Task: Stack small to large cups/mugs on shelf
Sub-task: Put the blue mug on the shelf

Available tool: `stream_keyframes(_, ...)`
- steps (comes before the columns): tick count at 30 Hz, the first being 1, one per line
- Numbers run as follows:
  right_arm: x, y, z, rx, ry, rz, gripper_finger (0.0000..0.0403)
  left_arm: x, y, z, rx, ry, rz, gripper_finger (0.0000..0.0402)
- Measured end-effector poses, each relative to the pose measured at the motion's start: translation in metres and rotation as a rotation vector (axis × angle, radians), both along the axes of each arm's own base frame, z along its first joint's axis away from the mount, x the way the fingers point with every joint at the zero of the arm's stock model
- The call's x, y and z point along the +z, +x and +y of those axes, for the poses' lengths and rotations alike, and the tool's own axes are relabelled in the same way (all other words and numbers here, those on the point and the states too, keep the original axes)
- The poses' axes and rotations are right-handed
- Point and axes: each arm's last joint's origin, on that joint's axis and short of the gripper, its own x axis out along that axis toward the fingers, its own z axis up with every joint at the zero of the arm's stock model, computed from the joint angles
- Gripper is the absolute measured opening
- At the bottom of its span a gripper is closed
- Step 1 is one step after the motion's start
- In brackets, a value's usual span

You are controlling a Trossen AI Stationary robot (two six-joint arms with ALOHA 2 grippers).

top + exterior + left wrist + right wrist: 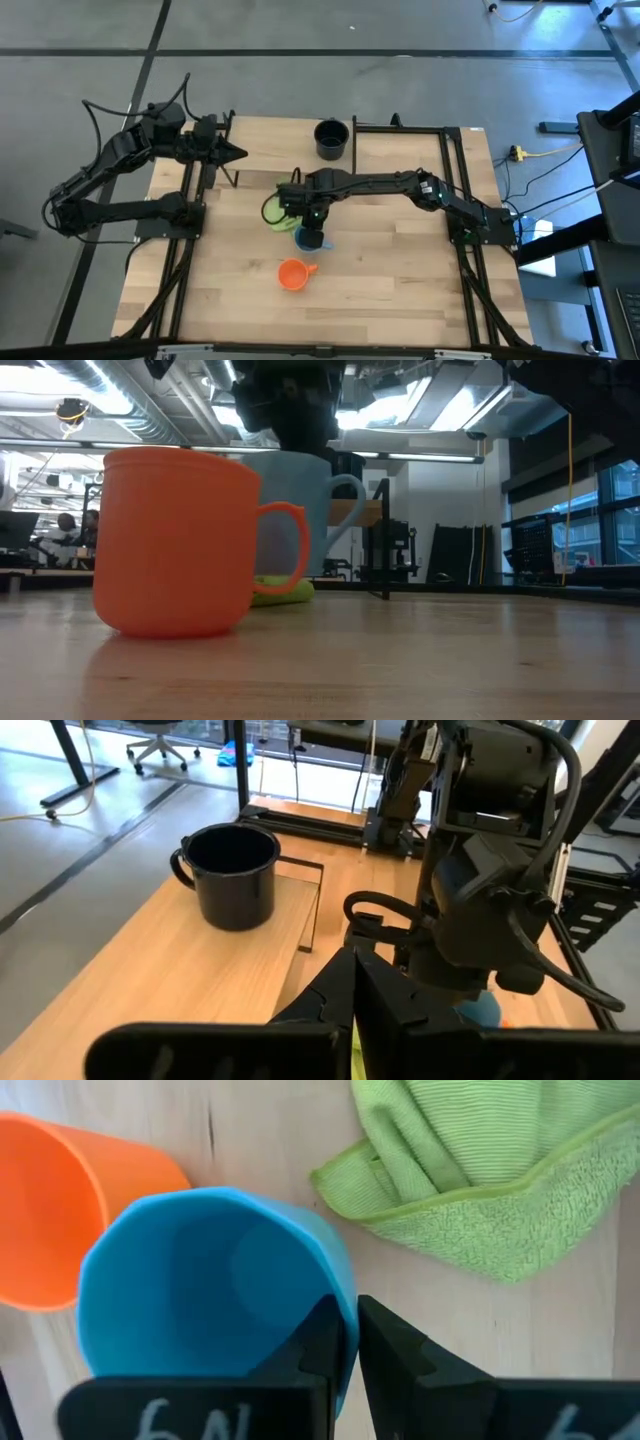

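The light blue mug (312, 240) (200, 1280) is held in the air above the table's middle, with my right gripper (312, 218) (345, 1315) directly above it and shut on its rim. The small orange mug (292, 274) (175, 540) stands upright just nearer the table's front edge. The dark navy mug (331, 139) (232, 875) stands upright on the low light-wood shelf (295, 905) by the far edge. My left gripper (238, 153) (355, 965) is shut and hovers at the left side, pointing toward the middle, touching nothing. My right gripper pinches the light blue mug's rim (345, 1335), one finger (318, 1342) inside the cup and the other (395, 1355) outside the wall. The fingers come from above, pointing down. The mug's mouth faces up. The low view shows its base clear of the tabletop, so it is lifted.
A crumpled green cloth (275, 212) (480, 1170) lies on the tabletop right beside the blue mug, on its far-left side. The orange mug (50, 1200) is almost touching the blue one. Black frame rails run along both table sides.
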Motion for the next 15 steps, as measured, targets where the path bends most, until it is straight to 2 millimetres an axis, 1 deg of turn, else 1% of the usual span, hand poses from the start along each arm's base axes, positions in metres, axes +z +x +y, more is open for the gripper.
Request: stream_keyframes(15,-0.0026,-0.0015,0.0032,-0.102,-0.022,0.037,0.0037,-0.0001,0.0000,-0.0004,-0.014,-0.005,-0.001,0.0004)
